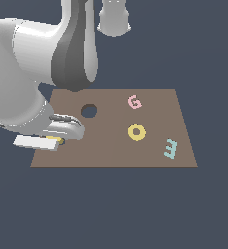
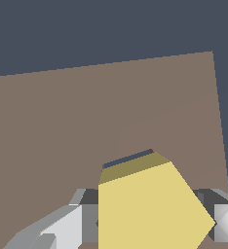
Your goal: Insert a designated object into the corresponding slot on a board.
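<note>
The gripper (image 2: 152, 223) was closed on the yellow pentagon (image 2: 150, 209), held flat and low over the brown board (image 1: 111, 151) near its left edge in the exterior view, apparently to align it with the mostly hidden slot (image 2: 128, 159).

The arm (image 1: 33, 73) looks like glossy, smooth white plastic with a dark grey sheen. The board (image 1: 111, 151) is flat matt brown (no grain visible). The pentagon piece (image 2: 145, 209) is smooth matt yellow, and the tool (image 2: 150, 221) pale grey.
</note>
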`<action>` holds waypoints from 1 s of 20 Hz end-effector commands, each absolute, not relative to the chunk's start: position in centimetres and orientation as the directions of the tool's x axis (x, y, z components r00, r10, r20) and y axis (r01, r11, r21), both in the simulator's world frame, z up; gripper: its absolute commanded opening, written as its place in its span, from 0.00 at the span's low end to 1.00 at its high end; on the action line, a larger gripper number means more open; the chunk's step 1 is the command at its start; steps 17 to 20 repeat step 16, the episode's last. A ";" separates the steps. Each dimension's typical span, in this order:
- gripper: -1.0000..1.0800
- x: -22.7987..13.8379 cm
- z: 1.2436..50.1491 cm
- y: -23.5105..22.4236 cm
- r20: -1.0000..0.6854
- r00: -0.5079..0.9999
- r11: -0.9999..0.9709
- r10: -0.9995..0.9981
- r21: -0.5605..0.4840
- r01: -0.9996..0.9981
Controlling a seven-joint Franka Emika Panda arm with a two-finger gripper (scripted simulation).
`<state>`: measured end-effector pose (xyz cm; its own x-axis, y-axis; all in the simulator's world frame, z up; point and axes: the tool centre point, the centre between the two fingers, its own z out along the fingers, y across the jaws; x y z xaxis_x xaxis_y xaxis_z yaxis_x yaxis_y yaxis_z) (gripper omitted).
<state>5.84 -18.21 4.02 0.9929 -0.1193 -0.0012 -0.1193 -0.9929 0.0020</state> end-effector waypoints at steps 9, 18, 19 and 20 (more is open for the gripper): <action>0.96 5.8 3.1 -18.1 -0.001 0.992 -0.992 -0.122 0.001 -0.122; 0.96 5.8 3.1 -18.1 -0.001 0.992 -0.992 -0.122 0.001 -0.122; 0.96 5.8 3.1 -18.1 -0.001 0.992 -0.992 -0.122 0.001 -0.122; 0.96 5.8 3.1 -18.1 -0.001 0.992 -0.992 -0.122 0.001 -0.122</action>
